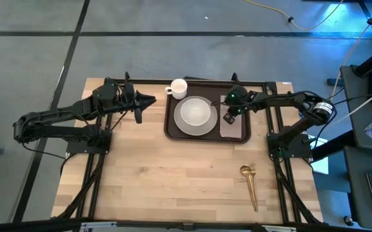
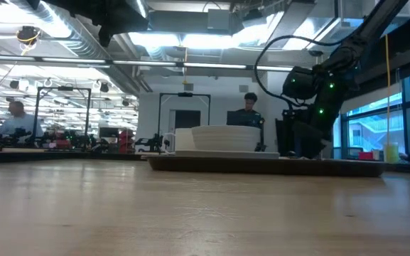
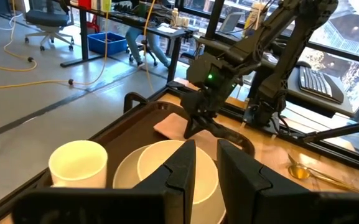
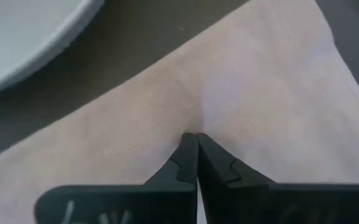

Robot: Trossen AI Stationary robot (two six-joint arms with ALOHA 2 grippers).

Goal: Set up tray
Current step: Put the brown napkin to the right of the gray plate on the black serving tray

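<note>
The dark brown tray sits at the table's far middle. It carries a white plate with a bowl, a white cup in its far left corner and a pinkish-tan napkin lying flat on its right part. My right gripper points down on the napkin, shut. My left gripper hovers left of the tray, open and touching nothing. In its wrist view, its fingers point across the cup and bowl. My right gripper comes from above, its shut fingertips meeting on the napkin's middle. A faint crease runs away from the tips. Whether a fold of cloth is caught between them is hidden by the fingers. The napkin lies flat on the tray floor.
A gold spoon lies on the bare wood near the table's right near corner, also seen in the left wrist view. Bare wood stretches between the tray and the near edge. People sit at desks in the room beyond.
</note>
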